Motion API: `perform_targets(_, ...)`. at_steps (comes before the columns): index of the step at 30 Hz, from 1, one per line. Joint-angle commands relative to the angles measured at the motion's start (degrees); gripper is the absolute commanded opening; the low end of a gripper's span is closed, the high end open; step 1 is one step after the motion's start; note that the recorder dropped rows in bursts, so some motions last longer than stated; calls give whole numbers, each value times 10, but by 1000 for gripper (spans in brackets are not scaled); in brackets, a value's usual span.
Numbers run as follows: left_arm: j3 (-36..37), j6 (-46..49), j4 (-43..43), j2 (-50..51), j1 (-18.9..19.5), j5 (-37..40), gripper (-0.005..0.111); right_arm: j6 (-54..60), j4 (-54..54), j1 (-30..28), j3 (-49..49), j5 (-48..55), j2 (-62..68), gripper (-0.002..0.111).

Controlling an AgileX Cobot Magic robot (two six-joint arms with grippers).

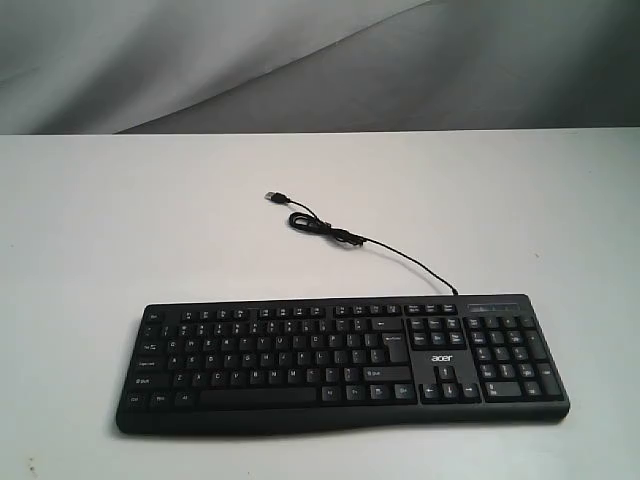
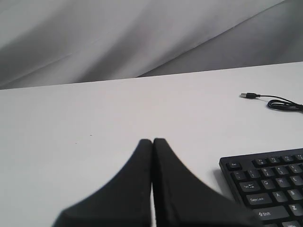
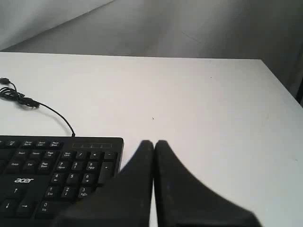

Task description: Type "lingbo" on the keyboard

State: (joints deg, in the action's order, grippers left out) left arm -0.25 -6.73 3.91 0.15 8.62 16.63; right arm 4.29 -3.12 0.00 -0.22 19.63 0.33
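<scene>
The black keyboard with white legends and an "acer" logo lies flat near the table's front edge, number pad to the right. Its thin black cable curls back to a loose USB plug. Neither arm appears in the exterior view. In the left wrist view my left gripper is shut and empty above bare table, just off the keyboard's Esc corner. In the right wrist view my right gripper is shut and empty beside the keyboard's number-pad end.
The white table stretches back to a grey draped backdrop. Its right edge shows in the right wrist view, with dark space beyond. The USB plug lies unplugged on the tabletop.
</scene>
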Motion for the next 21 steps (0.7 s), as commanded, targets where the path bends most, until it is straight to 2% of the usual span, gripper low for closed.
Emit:
perform_targets(1, 2, -2, -5, -1, 1, -3, 1, -1, 5, 0, 2, -1, -3, 0)
perform_targets(6, 2, -2, -5, -1, 1, -3, 1, -1, 5, 0, 2, -3, -3, 0)
perform_targets(12, 2, -2, -5, -1, 1, -3, 1, -1, -51, 0, 2, -233, -3, 0)
perform_targets(17, 2, -2, -5, -1, 1, -3, 1, -1, -51, 0, 2, -257, -3, 0)
perform_targets(21, 2, -2, -5, -1, 1, -3, 1, -1, -51, 0, 2, -318, -3, 0)
